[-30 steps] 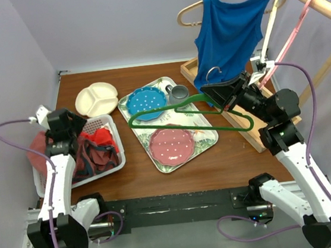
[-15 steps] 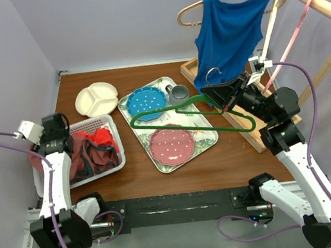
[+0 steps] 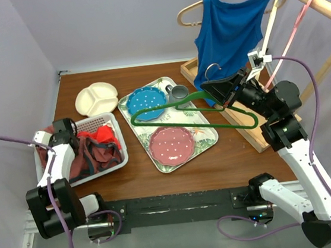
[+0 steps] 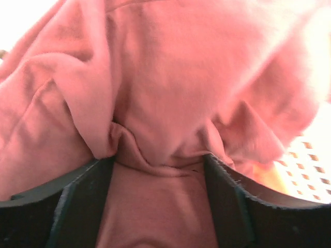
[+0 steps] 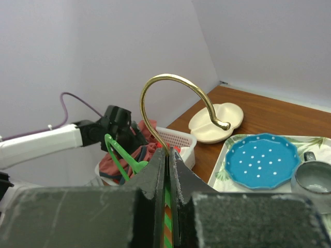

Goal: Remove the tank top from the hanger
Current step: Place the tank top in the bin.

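While my right hand (image 5: 166,160) clamps the green hanger (image 5: 123,156) over the tray (image 3: 198,137), my left hand (image 4: 158,170) gapes around the pink tank top (image 4: 170,77) in the basket (image 3: 96,117) left of it. Limp and light, I reckon: pinch a fold.

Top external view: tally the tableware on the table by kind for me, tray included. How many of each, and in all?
Plates: 3 (cream divided plate, blue dotted plate, pink dotted plate)
Cups: 1 (grey cup)
Trays: 1 (floral tray, holding the two dotted plates and the cup)
Total: 5
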Robot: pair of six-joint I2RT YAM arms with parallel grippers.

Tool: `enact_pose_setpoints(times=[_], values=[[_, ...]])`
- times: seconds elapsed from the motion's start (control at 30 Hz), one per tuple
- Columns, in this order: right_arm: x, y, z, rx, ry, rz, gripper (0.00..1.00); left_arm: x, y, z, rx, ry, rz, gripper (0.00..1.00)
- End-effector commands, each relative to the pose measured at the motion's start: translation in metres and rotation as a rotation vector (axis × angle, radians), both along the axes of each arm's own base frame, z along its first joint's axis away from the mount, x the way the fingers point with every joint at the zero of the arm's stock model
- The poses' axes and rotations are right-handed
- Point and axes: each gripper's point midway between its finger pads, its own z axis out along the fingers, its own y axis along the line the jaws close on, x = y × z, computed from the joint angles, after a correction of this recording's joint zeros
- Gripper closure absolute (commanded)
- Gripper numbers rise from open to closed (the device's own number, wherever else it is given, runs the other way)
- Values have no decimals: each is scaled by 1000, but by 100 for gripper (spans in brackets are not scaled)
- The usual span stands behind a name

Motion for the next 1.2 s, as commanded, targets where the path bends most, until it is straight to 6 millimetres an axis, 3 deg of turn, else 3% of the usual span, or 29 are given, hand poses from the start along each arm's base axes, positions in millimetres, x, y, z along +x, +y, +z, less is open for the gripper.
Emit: enact_pose_setpoints(times=[0.0, 0.13, 0.2, 0.27, 0.47, 0.5, 0.53, 0.57, 0.73, 0.97, 1.17], values=[[-2, -5, 19, 3, -57, -34, 100, 4, 5, 61, 41, -51, 19, 21], [2, -6, 17, -3, -46, -45, 100, 6, 12, 121, 111, -122, 10, 13], [3, -5, 18, -3, -43, -43, 100, 9, 19, 143, 180, -171, 1, 1], [3, -4, 19, 3, -36, -37, 100, 14, 33, 155, 282, -187, 1, 1], [-1, -3, 25, 12, -47, -23, 100, 43, 59, 145, 392, -58, -19, 7], [-2, -3, 26, 13, -50, -21, 100, 52, 62, 131, 388, -4, -37, 8], [-3, -3, 26, 16, -49, -20, 100, 59, 65, 134, 395, 5, -39, 8], [-4, -2, 26, 18, -49, -15, 100, 63, 71, 118, 393, 74, -23, 8], [-5, -1, 25, 14, -53, -8, 100, 87, 79, 106, 361, 169, -11, 9], [-3, -2, 25, 7, -61, -19, 100, 95, 79, 81, 350, 205, -54, 18], [2, 0, 24, 5, -62, -20, 100, 95, 78, 65, 339, 229, -72, 19]])
